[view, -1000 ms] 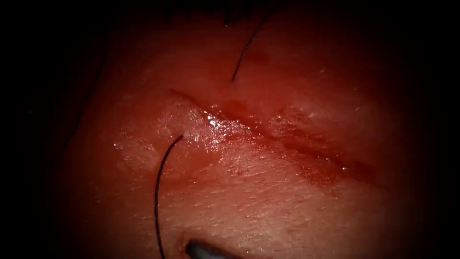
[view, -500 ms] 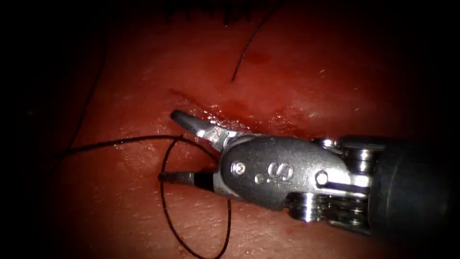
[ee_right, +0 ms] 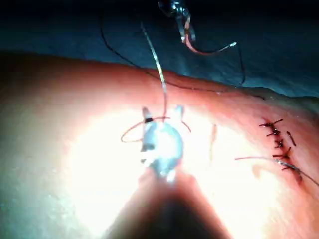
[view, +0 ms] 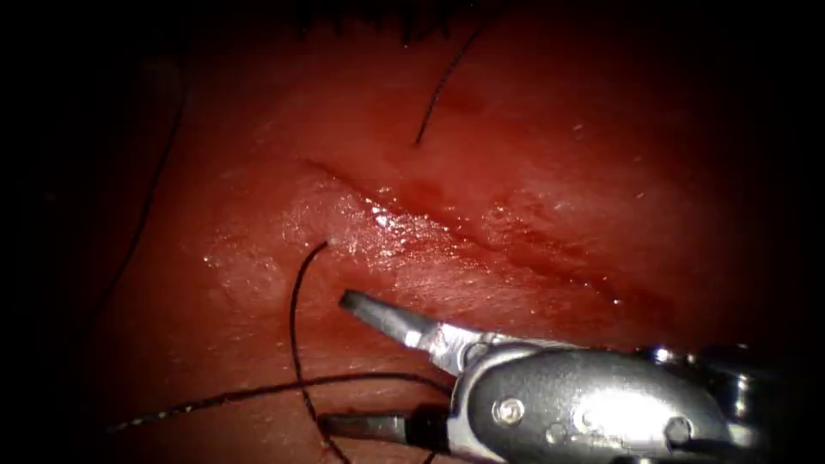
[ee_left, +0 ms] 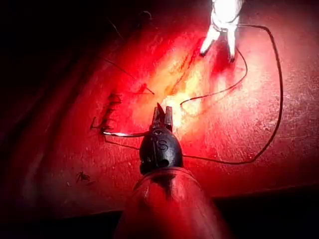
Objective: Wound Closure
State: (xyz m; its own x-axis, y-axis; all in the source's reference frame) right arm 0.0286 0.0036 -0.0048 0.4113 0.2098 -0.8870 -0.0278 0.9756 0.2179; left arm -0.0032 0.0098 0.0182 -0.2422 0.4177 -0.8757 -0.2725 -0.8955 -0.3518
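While the right tool [view: 335, 361] reaches in from the lower right of the endoscope view, its jaws stand wide apart and grasp nothing. The upper jaw points toward the upper left of the frame. The lower one lies almost level along the bottom edge.

The thread [view: 292, 326] comes out of the tissue [view: 559, 129] just left of the cut [view: 481, 236] and curves down toward the bottom edge. A second strand runs nearly level from the lower left and passes between the parted jaws. Another piece rises from the tissue above the cut toward the top edge.

The cut itself slants from the upper left of centre down to the lower right, wet and glistening along its left lip.

In the left wrist view the left tool [ee_left: 163, 110] appears clenched on the needle [ee_left: 124, 134] near one end. The needle's long axis lies crosswise to the shaft, and its free end points toward a row of dark stitches [ee_left: 107, 117]. The right tool [ee_left: 218, 50] shows beyond it, with its jaws spread over a loop of thread.

The right wrist view shows the needle [ee_right: 209, 52] hanging from the left tool [ee_right: 183, 30] beyond the tissue's edge and not in the tissue. Its curve bows downward and its free tip is raised. The finished stitches [ee_right: 276, 137] sit well apart from the right tool [ee_right: 162, 110].
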